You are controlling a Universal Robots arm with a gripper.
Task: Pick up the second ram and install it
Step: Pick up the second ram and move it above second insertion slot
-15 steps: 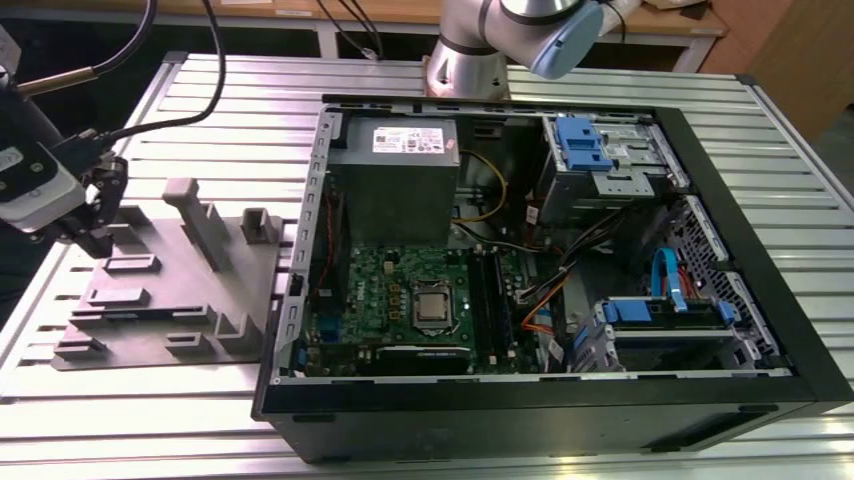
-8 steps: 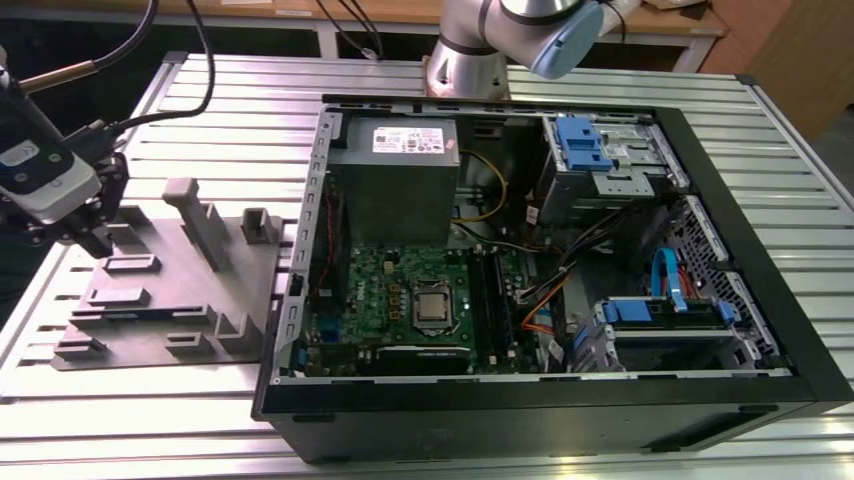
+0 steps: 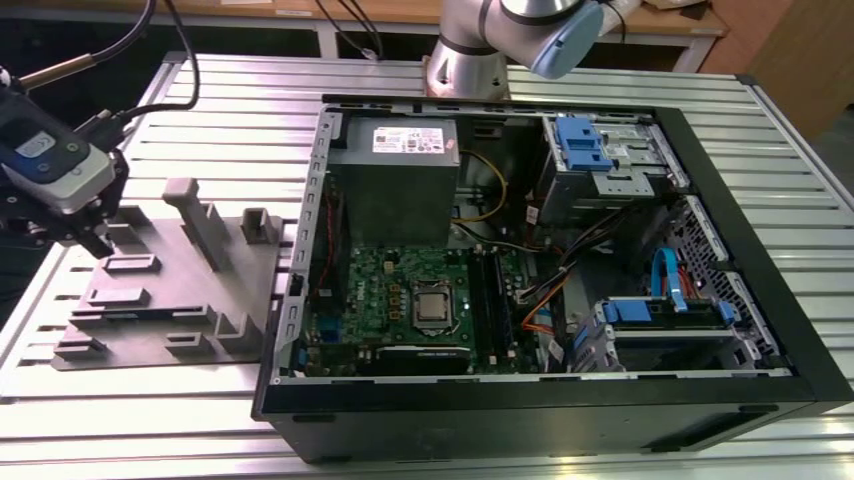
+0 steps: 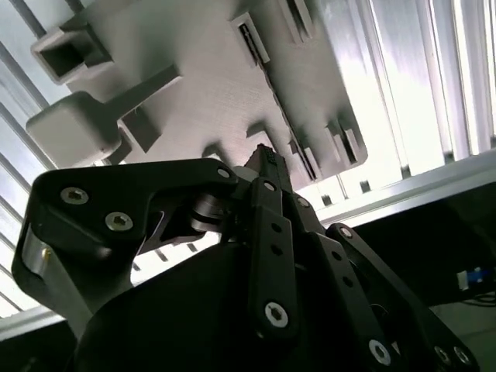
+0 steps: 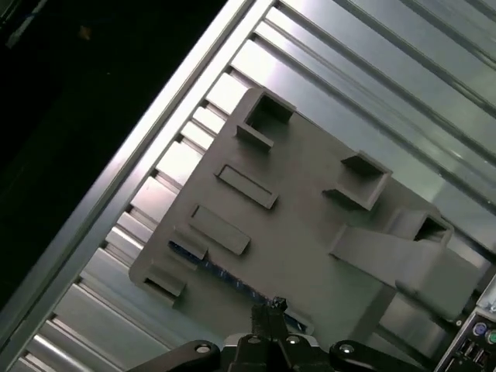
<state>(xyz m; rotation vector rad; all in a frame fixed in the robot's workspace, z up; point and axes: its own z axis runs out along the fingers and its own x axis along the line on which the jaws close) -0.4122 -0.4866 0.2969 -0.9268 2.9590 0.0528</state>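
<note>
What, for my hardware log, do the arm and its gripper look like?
The arm is silver-grey tubing with a light blue joint cap. The gripper is black, built of flat linkage bars with silver screw heads. In the exterior view a grey housing with a blue patch sits above it, trailing black cables.

second ram (image 5: 221, 273) mostly hidden, arm (image 3: 501, 45) cropped

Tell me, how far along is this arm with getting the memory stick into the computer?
Early. Done: the black gripper is at the grey plastic tray, right over the slim dark memory stick. In hand: nothing lifted; the stick lies in the tray. Left: the lift, and seating it in the open black computer case at the exterior view's right.
</note>
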